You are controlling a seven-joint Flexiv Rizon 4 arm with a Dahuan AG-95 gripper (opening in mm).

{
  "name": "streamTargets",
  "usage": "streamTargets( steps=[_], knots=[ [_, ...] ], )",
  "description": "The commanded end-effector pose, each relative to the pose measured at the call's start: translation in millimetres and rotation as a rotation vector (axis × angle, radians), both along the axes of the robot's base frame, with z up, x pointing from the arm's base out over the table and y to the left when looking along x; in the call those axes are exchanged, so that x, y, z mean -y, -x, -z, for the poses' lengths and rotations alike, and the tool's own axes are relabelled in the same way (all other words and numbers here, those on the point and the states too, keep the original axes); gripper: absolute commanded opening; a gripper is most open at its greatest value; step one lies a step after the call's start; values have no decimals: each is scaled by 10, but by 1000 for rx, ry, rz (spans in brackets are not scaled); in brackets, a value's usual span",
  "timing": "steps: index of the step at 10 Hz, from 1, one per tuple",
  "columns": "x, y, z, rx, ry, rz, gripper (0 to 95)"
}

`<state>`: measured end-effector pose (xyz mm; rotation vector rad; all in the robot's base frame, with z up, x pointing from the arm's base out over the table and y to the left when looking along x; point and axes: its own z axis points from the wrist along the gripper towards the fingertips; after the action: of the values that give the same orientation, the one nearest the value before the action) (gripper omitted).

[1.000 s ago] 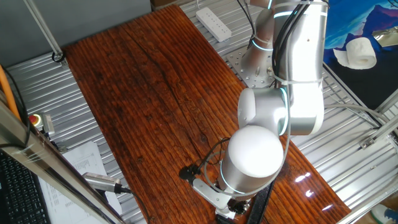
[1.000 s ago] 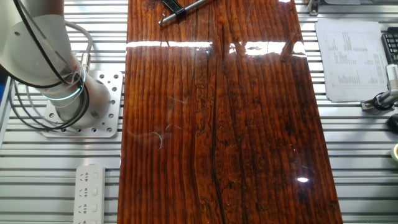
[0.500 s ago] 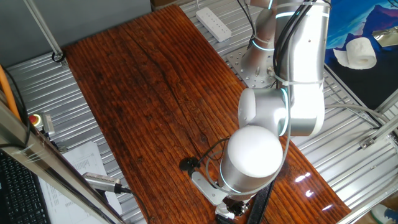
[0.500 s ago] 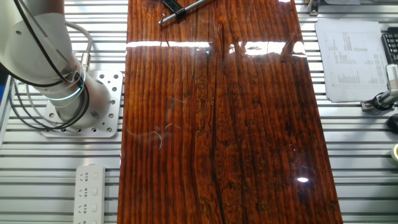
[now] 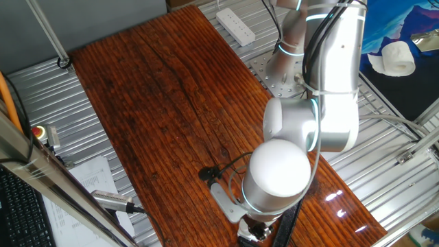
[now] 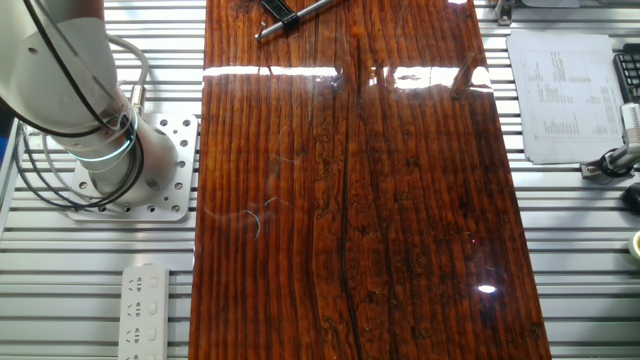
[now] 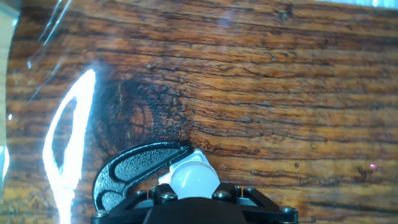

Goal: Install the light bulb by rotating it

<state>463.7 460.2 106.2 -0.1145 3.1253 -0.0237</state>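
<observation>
White domed light bulb [image 7: 194,177] sits at the jaws; grip unclear. Twist keeping it upright over the worktop [image 7: 261,93].

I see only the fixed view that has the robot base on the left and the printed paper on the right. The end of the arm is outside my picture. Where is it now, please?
Observer: In the other fixed view, the arm's wrist hangs over the end of the wooden table that lies away from the power strip.
Operator: Thank you. Can any camera see the light bulb?
Observer: Yes, the hand view. The light bulb shows its white dome at the bottom centre of that picture, right next to a black textured curved piece. The fingers themselves are visible there.
</observation>
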Motion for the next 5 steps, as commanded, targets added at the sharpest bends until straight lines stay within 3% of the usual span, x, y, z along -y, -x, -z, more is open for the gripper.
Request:
streamTargets(
  steps=[1,5],
  knots=[
    [13,4,-15,5,-27,88,190],
    [10,6,-10,-2,-37,185,190]
  ],
)
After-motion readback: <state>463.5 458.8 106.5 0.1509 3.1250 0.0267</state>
